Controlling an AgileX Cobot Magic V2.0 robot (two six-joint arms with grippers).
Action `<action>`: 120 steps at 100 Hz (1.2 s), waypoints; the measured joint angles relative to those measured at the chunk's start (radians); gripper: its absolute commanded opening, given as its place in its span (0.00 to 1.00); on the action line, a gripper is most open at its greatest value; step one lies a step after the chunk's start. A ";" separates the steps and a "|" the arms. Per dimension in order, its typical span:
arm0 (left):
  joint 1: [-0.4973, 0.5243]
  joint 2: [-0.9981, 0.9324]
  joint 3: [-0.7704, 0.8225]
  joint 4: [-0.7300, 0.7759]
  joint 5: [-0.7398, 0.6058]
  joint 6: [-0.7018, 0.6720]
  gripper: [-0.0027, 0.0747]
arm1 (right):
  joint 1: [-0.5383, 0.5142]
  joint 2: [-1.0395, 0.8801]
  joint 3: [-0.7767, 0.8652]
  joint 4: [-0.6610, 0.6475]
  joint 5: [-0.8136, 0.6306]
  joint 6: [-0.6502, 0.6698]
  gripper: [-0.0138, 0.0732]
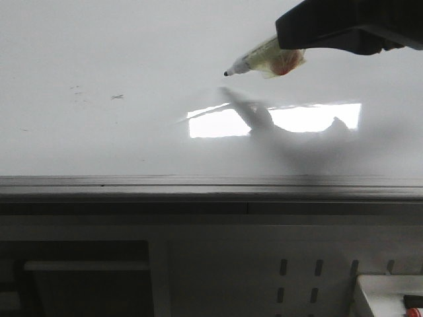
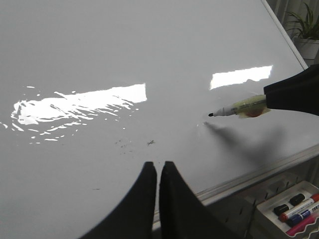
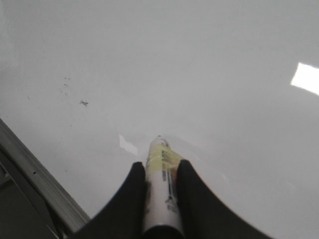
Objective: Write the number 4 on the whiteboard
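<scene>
The whiteboard point(image 1: 99, 53) point(image 2: 124, 45) point(image 3: 224, 59) is a large glossy white board with a grey rail along its near edge. No number 4 shows on it; only tiny faint grey smudges point(image 1: 117, 97) mark the surface. My right gripper point(image 3: 160, 167) point(image 1: 291, 49) is shut on a marker point(image 1: 258, 61) point(image 2: 239, 107) point(image 3: 162, 189) wrapped in yellowish tape. Its black tip point(image 1: 227, 73) points toward the board, a little above the surface with its shadow below. My left gripper point(image 2: 158, 164) hovers over the board's near part, shut and holding nothing.
The grey metal rail point(image 1: 198, 188) point(image 2: 259, 174) runs along the board's near edge. A tray with spare markers point(image 2: 294, 206) sits below the rail at the right. A potted plant point(image 2: 304, 25) stands beyond the board's far corner.
</scene>
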 measured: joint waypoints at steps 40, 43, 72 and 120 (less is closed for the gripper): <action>0.000 0.000 0.000 -0.002 0.010 0.000 0.01 | -0.005 0.066 0.000 0.000 -0.074 -0.002 0.10; 0.000 0.000 0.000 -0.004 0.010 0.000 0.01 | -0.009 0.068 0.000 -0.002 -0.075 -0.002 0.10; 0.000 0.000 0.000 -0.013 0.010 0.000 0.01 | -0.061 0.070 -0.006 -0.012 -0.089 -0.002 0.10; 0.000 0.000 0.000 -0.015 0.026 0.000 0.01 | 0.001 0.076 -0.007 -0.011 -0.045 -0.002 0.10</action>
